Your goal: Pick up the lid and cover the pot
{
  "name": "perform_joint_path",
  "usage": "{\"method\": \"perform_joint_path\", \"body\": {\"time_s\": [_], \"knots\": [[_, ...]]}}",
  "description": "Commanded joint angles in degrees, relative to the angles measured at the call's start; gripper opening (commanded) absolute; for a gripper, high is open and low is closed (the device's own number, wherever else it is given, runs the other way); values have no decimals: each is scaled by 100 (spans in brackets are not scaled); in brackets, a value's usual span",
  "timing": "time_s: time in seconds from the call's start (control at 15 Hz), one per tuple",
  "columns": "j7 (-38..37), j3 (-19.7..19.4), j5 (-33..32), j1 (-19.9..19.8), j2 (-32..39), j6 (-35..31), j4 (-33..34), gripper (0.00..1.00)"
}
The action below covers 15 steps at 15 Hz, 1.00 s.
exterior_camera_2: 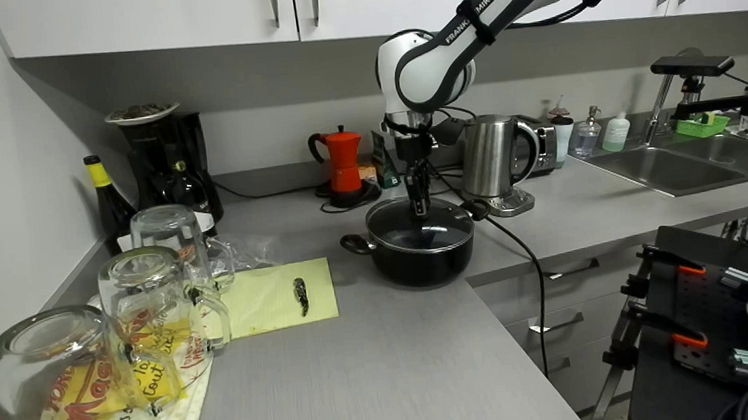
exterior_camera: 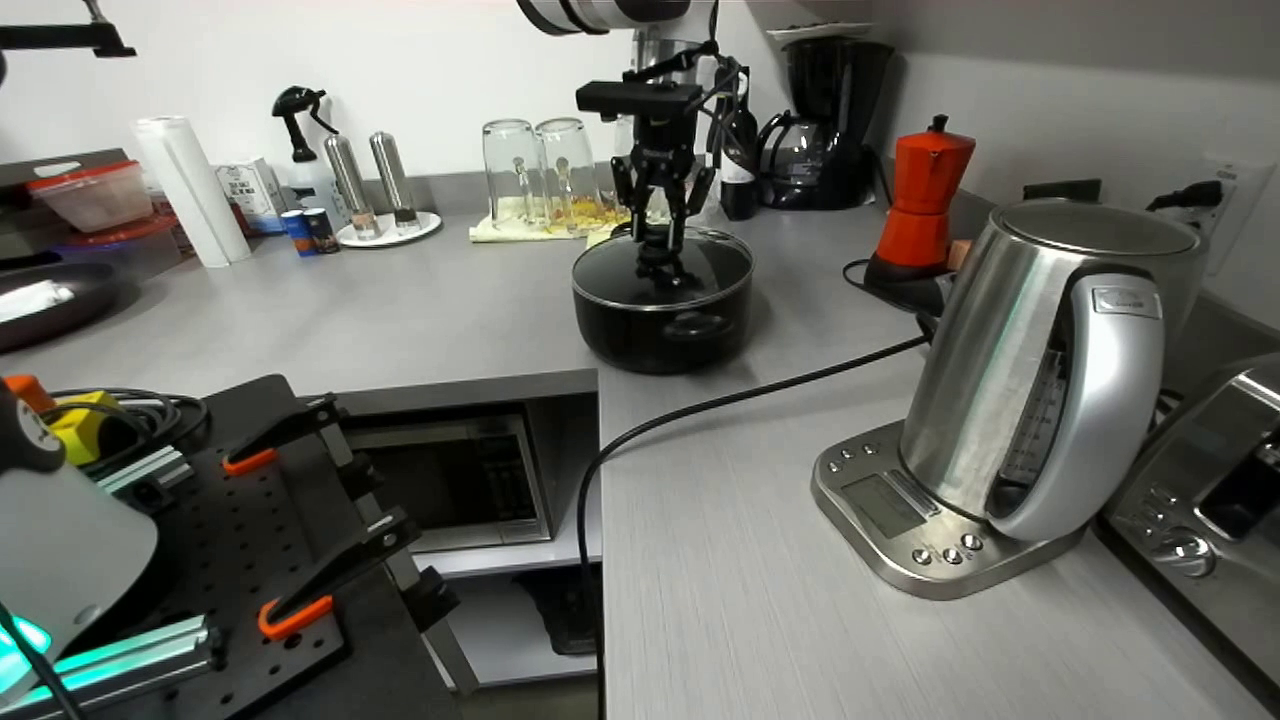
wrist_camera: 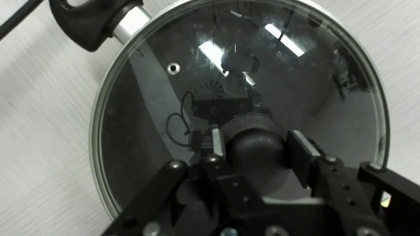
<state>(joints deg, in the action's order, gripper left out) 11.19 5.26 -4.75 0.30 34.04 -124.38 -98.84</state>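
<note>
The pot [exterior_camera: 650,342] is low, round and black and stands on the counter near its inner corner; it also shows in an exterior view [exterior_camera_2: 422,267]. The round glass lid [exterior_camera: 715,262] with its metal rim lies on top of the pot, looking level and lined up with the pot's rim in both exterior views. My gripper [exterior_camera: 658,255] points straight down at the lid's centre. In the wrist view the gripper's fingers [wrist_camera: 256,144] sit on both sides of the lid's dark knob [wrist_camera: 257,152], with little or no gap. A pot handle [wrist_camera: 88,23] shows at the upper left.
A steel kettle [exterior_camera: 1010,370] and a red moka pot [exterior_camera: 925,190] stand near the pot. A black cable [exterior_camera: 770,390] runs across the counter beside it. Upside-down glass mugs [exterior_camera_2: 153,287] and a yellow cloth [exterior_camera_2: 255,306] lie on the far side.
</note>
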Motion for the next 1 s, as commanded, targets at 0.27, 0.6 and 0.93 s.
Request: {"method": "perform_joint_path", "body": {"time_s": [0.27,0.6,0.93], "knots": [[69,-63,42,17,-288,23,-355,25],[1,-83,6,60,-290,151,-292,25],[-40,-84,-36,120,-302,280,-240,25]]}}
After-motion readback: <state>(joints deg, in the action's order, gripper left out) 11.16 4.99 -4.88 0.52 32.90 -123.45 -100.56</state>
